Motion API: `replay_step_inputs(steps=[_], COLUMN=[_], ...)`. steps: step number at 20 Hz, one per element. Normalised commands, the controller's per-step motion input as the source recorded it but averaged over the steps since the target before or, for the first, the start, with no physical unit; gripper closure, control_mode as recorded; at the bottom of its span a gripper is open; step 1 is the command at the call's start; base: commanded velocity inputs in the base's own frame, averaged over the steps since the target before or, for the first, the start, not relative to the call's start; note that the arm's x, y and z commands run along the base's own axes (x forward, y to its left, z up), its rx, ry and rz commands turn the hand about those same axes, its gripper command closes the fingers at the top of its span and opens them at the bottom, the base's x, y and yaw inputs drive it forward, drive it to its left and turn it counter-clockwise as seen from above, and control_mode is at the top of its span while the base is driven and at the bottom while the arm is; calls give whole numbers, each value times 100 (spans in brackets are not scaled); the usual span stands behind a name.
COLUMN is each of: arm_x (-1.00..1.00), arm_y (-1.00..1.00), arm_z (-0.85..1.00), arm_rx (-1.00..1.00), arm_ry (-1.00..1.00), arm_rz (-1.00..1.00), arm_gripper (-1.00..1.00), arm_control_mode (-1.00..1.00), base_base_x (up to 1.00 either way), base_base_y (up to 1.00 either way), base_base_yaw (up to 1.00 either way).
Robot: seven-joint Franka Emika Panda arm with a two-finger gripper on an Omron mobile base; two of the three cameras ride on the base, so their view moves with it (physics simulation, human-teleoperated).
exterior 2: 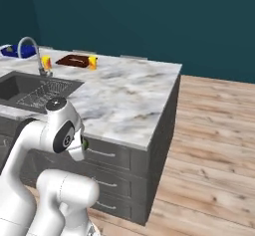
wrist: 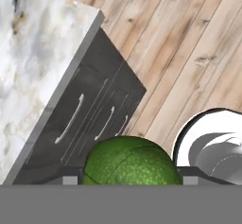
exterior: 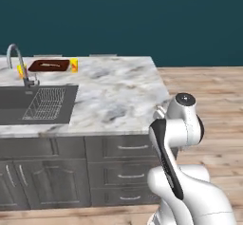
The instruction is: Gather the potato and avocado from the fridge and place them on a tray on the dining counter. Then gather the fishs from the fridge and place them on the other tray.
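Avocado [wrist: 131, 161] sits gripped between the jaws, closed on it, beside the worktop's [wrist: 33, 62] drawers; no writing legible.

Faucet [exterior: 16, 60] arcs over sink basin [exterior: 19, 103]; wire rack [exterior: 46, 103] sits in basin. Two yellow items [exterior: 74, 65] flank the far side. Wood plank floor [exterior 2: 214, 145], teal wall [exterior: 142, 15] behind.
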Motion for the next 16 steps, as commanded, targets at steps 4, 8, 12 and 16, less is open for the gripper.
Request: replay_step_inputs(steps=[4,8,12,16], arm_x=[0,0,0,0], arm_y=[0,0,0,0], arm_z=[0,0,0,0], arm_rx=[0,0,0,0], arm_ry=[0,0,0,0], arm_rz=[0,0,0,0], arm_gripper=[100,100,100,100], arm_control_mode=[100,100,100,100], base_base_x=[1,3,9,26], base_base_y=[-100,-100,-100,-97], base_base_yaw=[0,4,14,25])
